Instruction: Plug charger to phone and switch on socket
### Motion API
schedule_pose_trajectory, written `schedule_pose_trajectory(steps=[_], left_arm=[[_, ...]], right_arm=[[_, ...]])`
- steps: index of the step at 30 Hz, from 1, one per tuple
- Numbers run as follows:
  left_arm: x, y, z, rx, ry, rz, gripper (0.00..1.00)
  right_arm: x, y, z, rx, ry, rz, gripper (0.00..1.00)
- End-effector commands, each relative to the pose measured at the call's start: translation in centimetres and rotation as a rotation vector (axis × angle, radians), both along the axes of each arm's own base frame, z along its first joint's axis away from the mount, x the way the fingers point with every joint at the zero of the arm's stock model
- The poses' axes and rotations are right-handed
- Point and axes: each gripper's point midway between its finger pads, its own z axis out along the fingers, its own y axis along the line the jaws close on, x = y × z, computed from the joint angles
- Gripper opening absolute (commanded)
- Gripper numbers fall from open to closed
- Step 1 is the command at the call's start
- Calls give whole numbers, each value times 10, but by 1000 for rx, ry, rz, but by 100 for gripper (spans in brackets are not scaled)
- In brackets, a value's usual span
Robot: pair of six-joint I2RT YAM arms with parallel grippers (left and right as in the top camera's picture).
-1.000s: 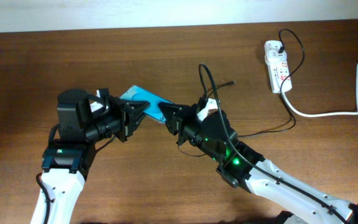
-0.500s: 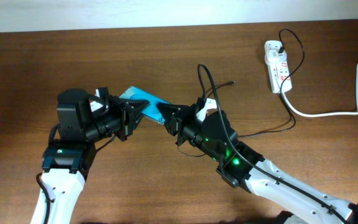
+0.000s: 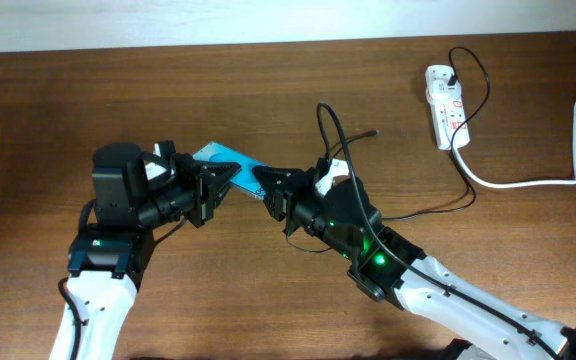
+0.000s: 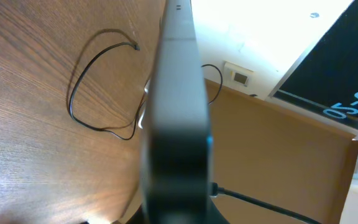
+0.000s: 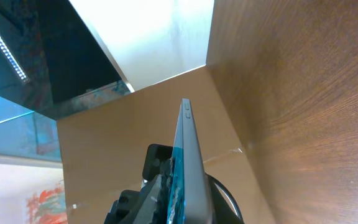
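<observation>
The phone [image 3: 226, 157], cyan screen up, is lifted off the table between my two grippers. My left gripper [image 3: 224, 180] grips its near edge, and the phone [image 4: 176, 112] shows edge-on down the middle of the left wrist view. My right gripper [image 3: 265, 182] is opening to let go of its right end; the phone [image 5: 191, 168] also shows edge-on in the right wrist view. The charger cable [image 3: 328, 125] runs beneath my right arm, its connector tip [image 3: 373, 132] lying free on the table. The cable loop also shows in the left wrist view [image 4: 79, 87]. The socket [image 3: 446, 105] lies at the far right with the black plug in it.
The socket's thick white cord [image 3: 528, 182] curves off towards the right edge. The black cable [image 3: 438, 207] trails across the table between my right arm and the socket. A light wall borders the table's far edge.
</observation>
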Motion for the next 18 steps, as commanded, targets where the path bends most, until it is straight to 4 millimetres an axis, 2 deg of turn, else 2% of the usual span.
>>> schedule_pose_trajectory(steps=[1,4,11,14,15,18], left_arm=[[0,-2,3,-10,-3,-5,0],[0,-2,3,10,-29,-19,0],[0,-2,3,26,-52,-34,0],[-1,-2,3,28,-57,-40,0],[-1,-2,3,28,-57,-39,0],[0,1,4,59,-101,-55,0]], right_arm=[[-5,5,9,3,-29,29,22],[-5,5,9,3,-29,29,25],[-6,6,10,5,-28,40,45],[-6,6,10,5,-29,40,74],[-8,7,10,7,-28,53,77],[-12,10,10,5,-30,82,96]])
